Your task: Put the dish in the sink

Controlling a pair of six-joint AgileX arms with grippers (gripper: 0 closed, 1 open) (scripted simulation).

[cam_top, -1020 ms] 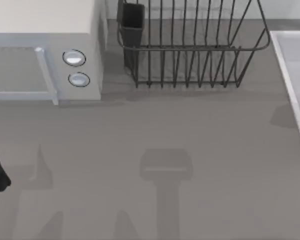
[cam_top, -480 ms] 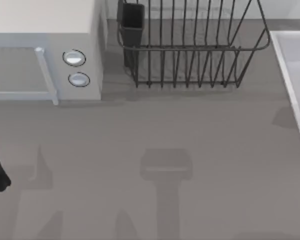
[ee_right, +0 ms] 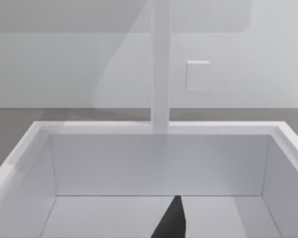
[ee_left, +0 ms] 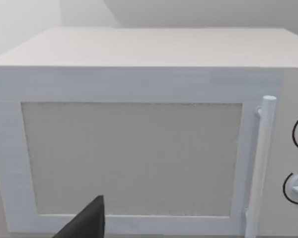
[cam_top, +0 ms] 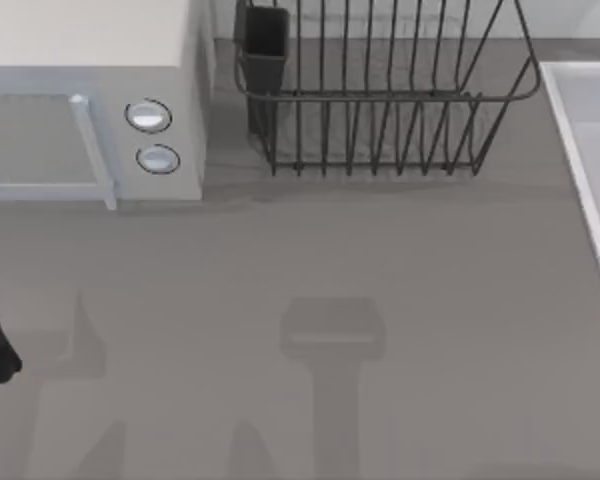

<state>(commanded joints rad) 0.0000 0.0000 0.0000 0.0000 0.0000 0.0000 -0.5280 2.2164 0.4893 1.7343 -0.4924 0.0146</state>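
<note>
I cannot tell how my left jaws (ee_left: 87, 223) stand; they face the shut door of the microwave (ee_left: 139, 148) at the counter's (cam_top: 330, 280) far left. My right jaws (ee_right: 171, 220), likewise unreadable, hang over the sink (ee_right: 154, 163) at the counter's right edge, beside the wire dish rack (cam_top: 380, 90).

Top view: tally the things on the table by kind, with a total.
Microwave: 1
Dish rack: 1
Sink: 1
Cup in the rack: 1
Total: 4
</note>
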